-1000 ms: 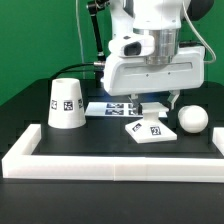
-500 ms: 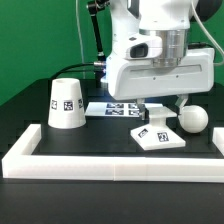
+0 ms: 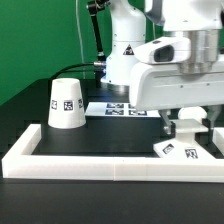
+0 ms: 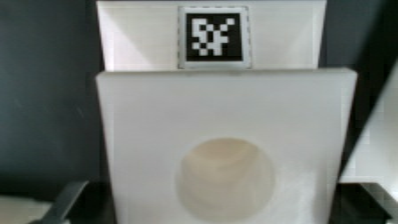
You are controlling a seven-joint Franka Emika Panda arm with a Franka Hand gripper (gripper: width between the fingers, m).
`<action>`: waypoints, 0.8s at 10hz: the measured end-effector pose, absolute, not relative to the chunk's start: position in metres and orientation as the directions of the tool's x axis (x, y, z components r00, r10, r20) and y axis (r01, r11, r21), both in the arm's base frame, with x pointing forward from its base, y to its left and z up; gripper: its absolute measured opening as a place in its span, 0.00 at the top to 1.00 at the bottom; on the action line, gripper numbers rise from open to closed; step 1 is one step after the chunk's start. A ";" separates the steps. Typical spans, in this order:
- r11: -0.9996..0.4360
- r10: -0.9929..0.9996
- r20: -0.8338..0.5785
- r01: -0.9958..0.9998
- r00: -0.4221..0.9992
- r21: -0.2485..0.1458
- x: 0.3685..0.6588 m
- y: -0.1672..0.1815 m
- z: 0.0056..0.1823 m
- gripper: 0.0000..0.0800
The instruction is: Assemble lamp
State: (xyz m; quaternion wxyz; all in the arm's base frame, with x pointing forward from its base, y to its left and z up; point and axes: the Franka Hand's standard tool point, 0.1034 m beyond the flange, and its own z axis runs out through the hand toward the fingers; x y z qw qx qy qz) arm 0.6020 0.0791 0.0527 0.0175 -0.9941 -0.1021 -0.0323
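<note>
Showing an early stage: gripper [image 3: 188, 132] apparently clamped on the base [image 3: 184, 151] by the white frame [image 3: 100, 163]; shade [image 3: 67, 103] well apart, unfitted; bulb partly hidden.

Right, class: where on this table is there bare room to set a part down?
Free: the black table between the lamp shade and the lamp base, bordered by the marker board behind and the white frame's front bar. Crowded: the exterior view's right, where the gripper holds that base close to that bar.
</note>
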 end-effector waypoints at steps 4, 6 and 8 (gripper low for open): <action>-0.997 0.047 0.088 0.051 0.995 -0.049 0.622 0.101 0.053 0.33; -0.999 -0.004 0.077 0.000 0.997 -0.044 0.624 0.103 0.053 0.33; -0.999 0.017 0.079 0.020 0.997 -0.042 0.623 0.102 0.053 0.33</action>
